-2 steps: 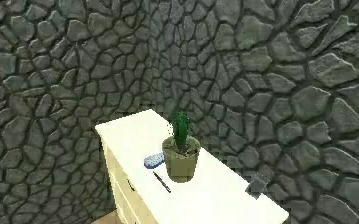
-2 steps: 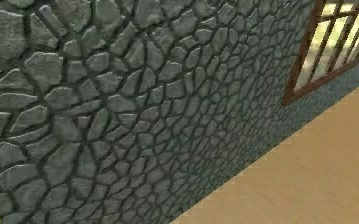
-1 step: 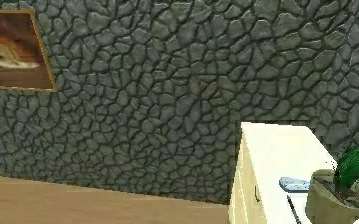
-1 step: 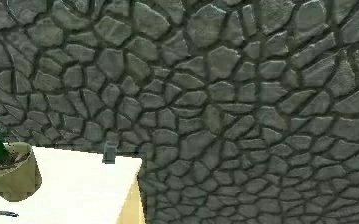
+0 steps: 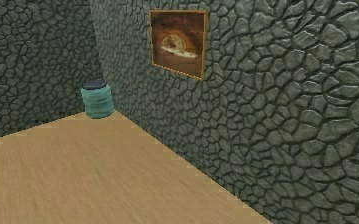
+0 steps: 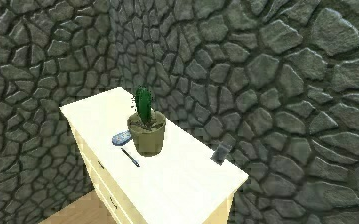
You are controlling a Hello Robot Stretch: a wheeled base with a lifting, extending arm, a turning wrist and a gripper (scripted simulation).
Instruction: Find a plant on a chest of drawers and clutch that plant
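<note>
Plant (image 6: 145, 122), a cactus in a tan pot, stands near the middle of the chest (image 6: 192, 180), by the stone wall (image 6: 287, 60). A blue oval object and a dark pen lie just beside it, toward the front edge. The end effector's state cannot be told.

The cream chest (image 6: 187, 172) carries a potted plant (image 6: 147, 128) near its middle, a blue oval object and a dark pen just beside the pot, and a small dark object (image 6: 220, 153) near the wall. On the wooden floor (image 5: 87, 170), a teal bin (image 5: 97, 99) stands in the corner.
</note>
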